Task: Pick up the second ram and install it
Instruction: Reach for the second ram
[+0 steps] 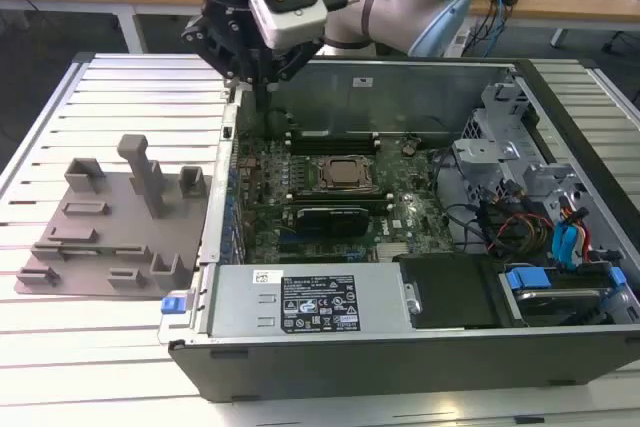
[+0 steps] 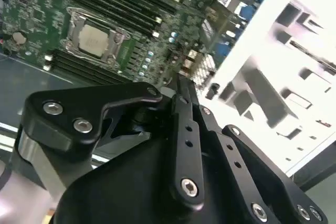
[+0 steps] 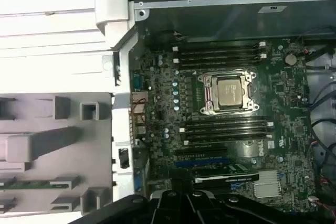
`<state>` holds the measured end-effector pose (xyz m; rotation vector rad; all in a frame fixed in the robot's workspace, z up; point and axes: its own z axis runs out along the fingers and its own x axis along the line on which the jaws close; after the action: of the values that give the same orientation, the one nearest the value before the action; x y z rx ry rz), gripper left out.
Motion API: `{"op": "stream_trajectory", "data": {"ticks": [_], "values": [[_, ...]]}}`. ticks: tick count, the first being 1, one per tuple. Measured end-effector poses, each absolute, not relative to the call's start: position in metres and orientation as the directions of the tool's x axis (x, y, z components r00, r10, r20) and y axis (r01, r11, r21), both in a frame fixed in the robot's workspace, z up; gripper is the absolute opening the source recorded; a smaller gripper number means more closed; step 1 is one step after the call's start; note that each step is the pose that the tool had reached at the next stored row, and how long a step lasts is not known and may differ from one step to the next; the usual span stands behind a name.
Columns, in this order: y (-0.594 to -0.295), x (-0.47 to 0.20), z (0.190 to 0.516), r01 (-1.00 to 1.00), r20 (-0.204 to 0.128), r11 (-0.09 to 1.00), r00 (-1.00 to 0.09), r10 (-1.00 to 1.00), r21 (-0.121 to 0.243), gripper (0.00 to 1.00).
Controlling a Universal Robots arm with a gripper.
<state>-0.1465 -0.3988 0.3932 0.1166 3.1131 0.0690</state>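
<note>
The second ram (image 3: pixel 34 184) is a narrow green stick lying in a slot of the grey fixture plate (image 3: pixel 58 145), outside the computer case. My gripper (image 1: pixel 262 87) hangs above the case's back corner on the exterior view's left, over the case wall between the plate and the motherboard (image 1: pixel 330 187). It is well apart from the ram. Its black fingers (image 2: pixel 181 103) are drawn together with nothing between them. Dark memory slots (image 3: pixel 220 53) run on both sides of the silver processor (image 3: pixel 231 90).
The open case (image 1: pixel 400 337) has a power supply along its near wall and drive bays with cables (image 1: pixel 560 237) on the exterior view's right. The fixture plate (image 1: pixel 110 217) carries upright blocks. A slatted metal table (image 1: pixel 100 87) lies underneath.
</note>
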Motion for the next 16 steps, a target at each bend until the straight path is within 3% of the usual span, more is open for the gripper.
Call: {"op": "stream_trajectory", "data": {"ticks": [7,16], "values": [[-0.399,-0.222,0.393,0.074,-0.024,0.996,-0.997,0.075,0.045,0.1],[-0.399,-0.269,0.392,0.074,-0.025,0.996,-0.997,0.075,0.046,0.1]]}}
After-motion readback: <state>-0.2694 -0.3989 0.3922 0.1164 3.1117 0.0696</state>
